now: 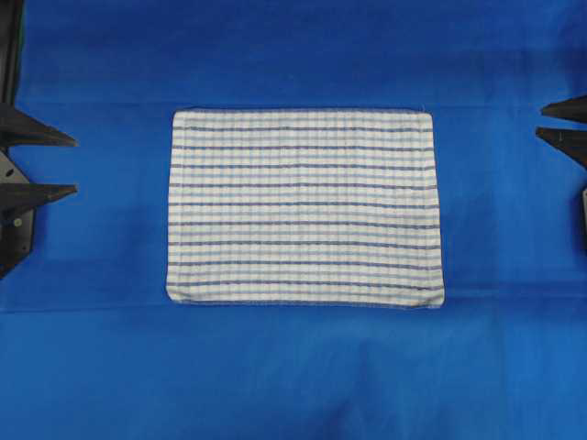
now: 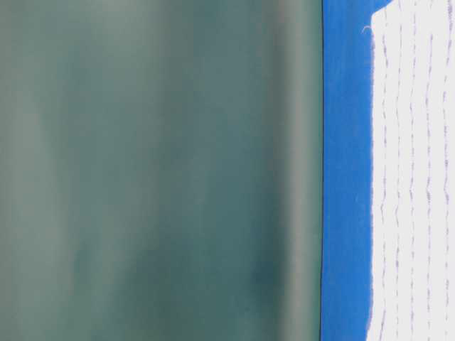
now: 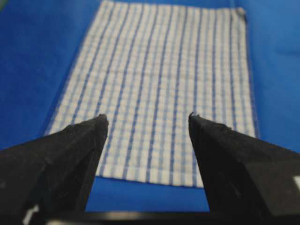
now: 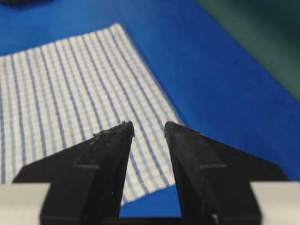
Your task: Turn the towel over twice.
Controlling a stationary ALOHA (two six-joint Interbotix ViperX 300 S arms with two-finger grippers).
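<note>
On the blue tabletop (image 1: 92, 367) I see the towel (image 1: 303, 206) lying flat and centred. My left tool (image 1: 64, 165) sits well off its left edge, jaws apart, empty; my right tool (image 1: 550, 121) sits off its right edge, jaws narrowly parted, empty.

We see the right gripper (image 4: 149, 129) at the bottom of the frame, its two black pointed fingers (image 4: 112, 154) parted by a narrow gap with nothing between them. Behind them, across the left half, the white woven towel with thin blue stripes (image 4: 70, 89) lies flat on the plain blue cloth (image 4: 211, 84). A dark green surface (image 4: 262, 33) occupies the upper right corner.
</note>
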